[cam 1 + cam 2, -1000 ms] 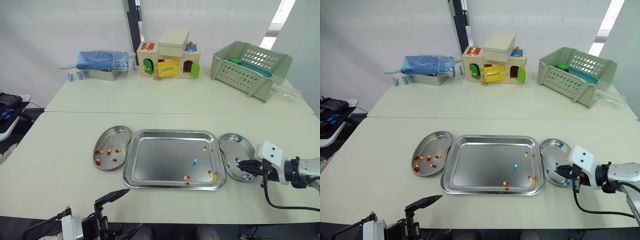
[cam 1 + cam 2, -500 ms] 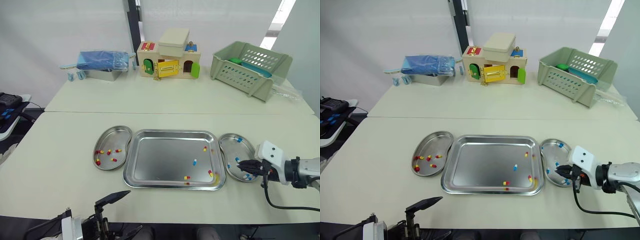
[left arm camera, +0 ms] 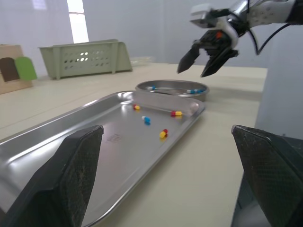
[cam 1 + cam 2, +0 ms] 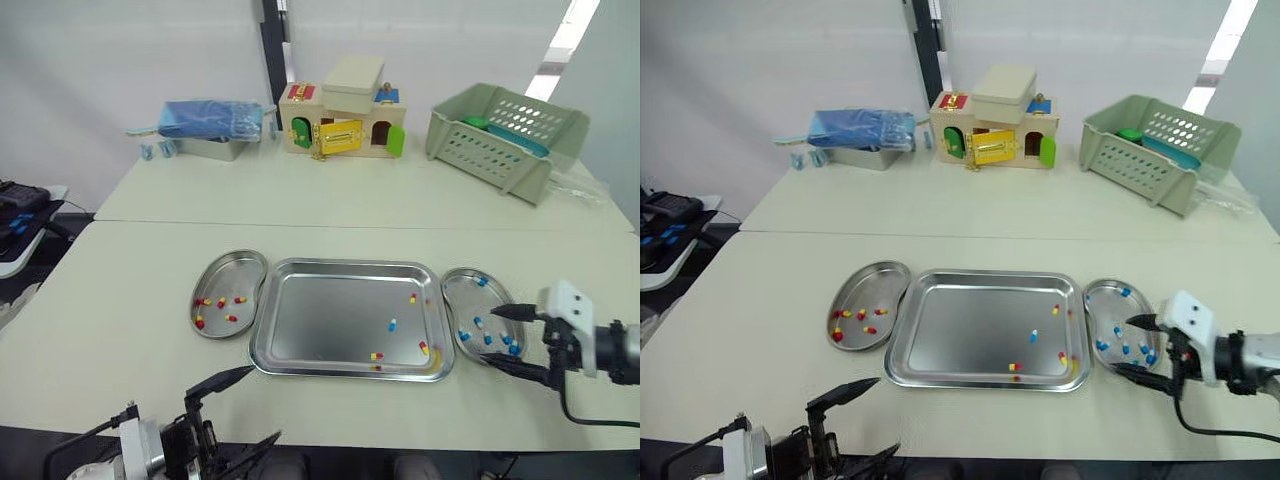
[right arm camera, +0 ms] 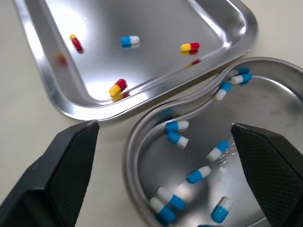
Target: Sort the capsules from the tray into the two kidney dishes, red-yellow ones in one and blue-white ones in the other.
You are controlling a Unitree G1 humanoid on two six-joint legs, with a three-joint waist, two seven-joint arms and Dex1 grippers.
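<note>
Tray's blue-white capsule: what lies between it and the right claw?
Left eye view: the tray's right rim, then the right kidney dish with blue-white capsules under the open right claw.

The right arm (image 4: 612,348) reaches in from the right side at a low, level angle. The right gripper (image 4: 512,340) points leftward, its two black fingers spread wide and holding nothing. The left gripper (image 4: 262,403) sits low in the foreground, its fingers likewise splayed apart and empty.

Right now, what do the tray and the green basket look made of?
Tray: polished metal, probably stainless steel; a red-yellow capsule mirrors in its floor. Basket: matte pale-green plastic, judging by its moulded slotted walls.
</note>
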